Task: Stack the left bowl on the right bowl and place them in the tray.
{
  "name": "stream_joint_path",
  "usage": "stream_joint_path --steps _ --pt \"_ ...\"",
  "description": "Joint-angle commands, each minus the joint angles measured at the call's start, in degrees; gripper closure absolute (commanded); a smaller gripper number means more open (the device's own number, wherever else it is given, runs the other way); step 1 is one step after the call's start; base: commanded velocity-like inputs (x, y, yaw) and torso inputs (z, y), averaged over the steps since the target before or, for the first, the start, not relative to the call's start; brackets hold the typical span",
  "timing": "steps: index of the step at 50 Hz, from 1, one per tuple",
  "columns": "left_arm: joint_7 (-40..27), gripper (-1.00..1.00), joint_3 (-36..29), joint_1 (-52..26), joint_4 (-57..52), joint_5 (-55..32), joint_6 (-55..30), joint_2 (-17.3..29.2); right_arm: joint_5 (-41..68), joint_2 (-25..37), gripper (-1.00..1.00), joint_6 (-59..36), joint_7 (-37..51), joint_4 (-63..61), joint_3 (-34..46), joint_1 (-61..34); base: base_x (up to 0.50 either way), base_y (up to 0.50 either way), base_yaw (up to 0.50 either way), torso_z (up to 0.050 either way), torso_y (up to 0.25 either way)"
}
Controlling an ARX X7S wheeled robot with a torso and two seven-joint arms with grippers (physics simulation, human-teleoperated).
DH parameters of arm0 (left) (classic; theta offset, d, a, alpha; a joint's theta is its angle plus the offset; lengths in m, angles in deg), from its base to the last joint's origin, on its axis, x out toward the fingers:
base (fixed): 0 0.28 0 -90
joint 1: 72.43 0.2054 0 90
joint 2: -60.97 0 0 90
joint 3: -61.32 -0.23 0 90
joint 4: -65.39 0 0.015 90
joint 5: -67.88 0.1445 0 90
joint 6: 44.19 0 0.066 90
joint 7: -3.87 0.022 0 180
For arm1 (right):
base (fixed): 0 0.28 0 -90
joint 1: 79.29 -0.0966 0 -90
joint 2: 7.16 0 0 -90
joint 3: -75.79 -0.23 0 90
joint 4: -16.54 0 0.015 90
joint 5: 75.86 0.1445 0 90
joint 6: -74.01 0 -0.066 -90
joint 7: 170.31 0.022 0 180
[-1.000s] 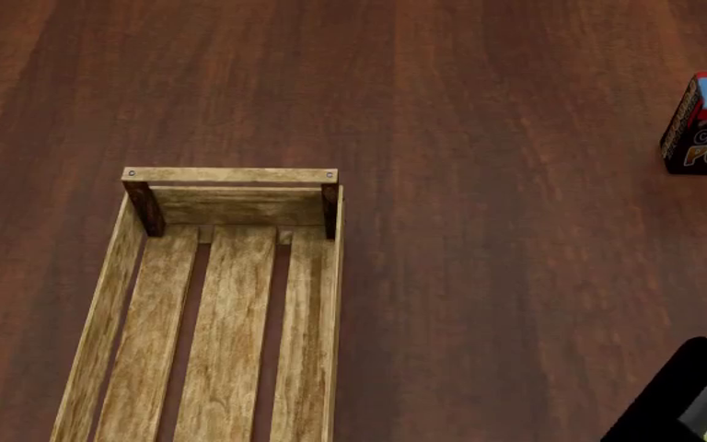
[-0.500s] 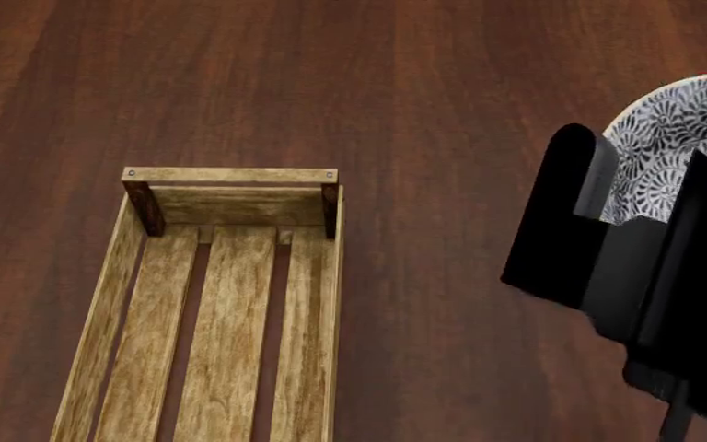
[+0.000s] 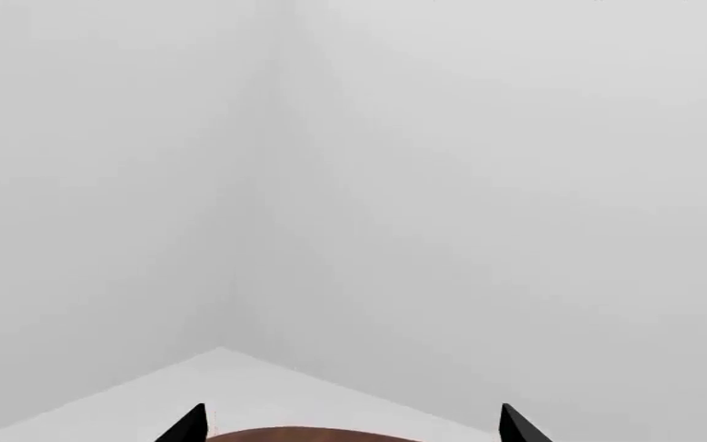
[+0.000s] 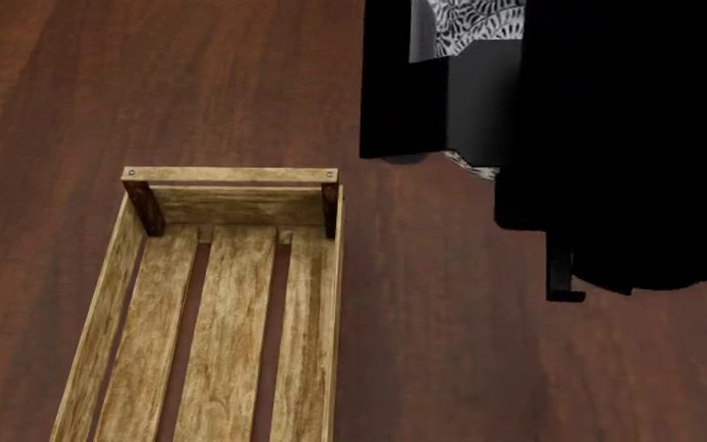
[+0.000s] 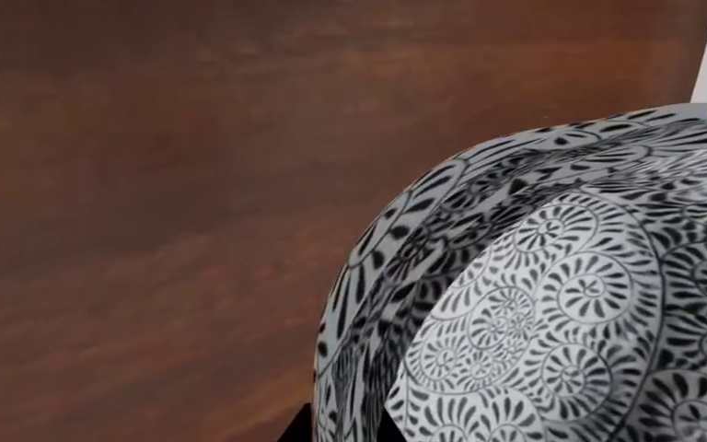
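A: Start with the biggest thing. The dark wooden table (image 4: 477, 368) fills the head view, and the tray (image 4: 106, 304) sits in the lower left of that frame, its far end wall facing up-frame and its slatted floor bare.

B: And the right arm (image 4: 648, 138)?

A: A black mass across the upper right of the head view. The right gripper (image 4: 452, 92) carries the patterned bowls (image 5: 550, 313); a sliver of black-and-white print shows at the top edge, another just under the black finger. In the right wrist view the spiral print crowds the lower right, one rim nested inside another, so I judge them stacked already.

B: Is the gripper clamped on them?

A: It appears clenched on the rim, since the bowls hang off the table with it.

B: The left gripper (image 3: 353, 433)?

A: Only two dark fingertips (image 3: 188, 425) at the bottom of the left wrist view, spread apart, nothing between them, aimed at a pale wall.

B: So how to finish well?

A: Travel toward lower left until the bowls are over the slats, keep them level so the upper one doesn't slide, clear the tray's right plank, lower, then release.
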Motion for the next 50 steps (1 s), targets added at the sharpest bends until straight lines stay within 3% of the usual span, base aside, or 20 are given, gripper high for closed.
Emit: stream_joint_path --steps 1,25,41,50 --pt "0.1 -1.00 0.9 -0.4 -0.5 -0.9 -0.9 0.1 -10.1 -7.8 1.00 12.5 -9.5 13.0 -1.6 2.4 0.00 0.00 0.00 0.000 0.000" --pt "-1.0 -1.00 1.4 0.1 -1.0 -0.4 -1.1 0.1 -14.1 -20.2 1.00 31.4 -15.4 34.6 -7.6 10.6 0.00 0.00 0.00 0.000 0.001" --pt "-0.7 -1.00 0.9 1.3 0.5 0.5 0.7 0.1 -15.5 -25.3 1.00 37.6 -15.8 42.0 -10.9 16.6 0.00 0.00 0.00 0.000 0.001" --pt "-0.9 -1.00 0.6 1.9 0.8 1.1 1.1 0.1 -28.1 -25.6 1.00 36.6 -19.8 42.2 -23.4 23.6 0.00 0.00 0.00 0.000 0.001"
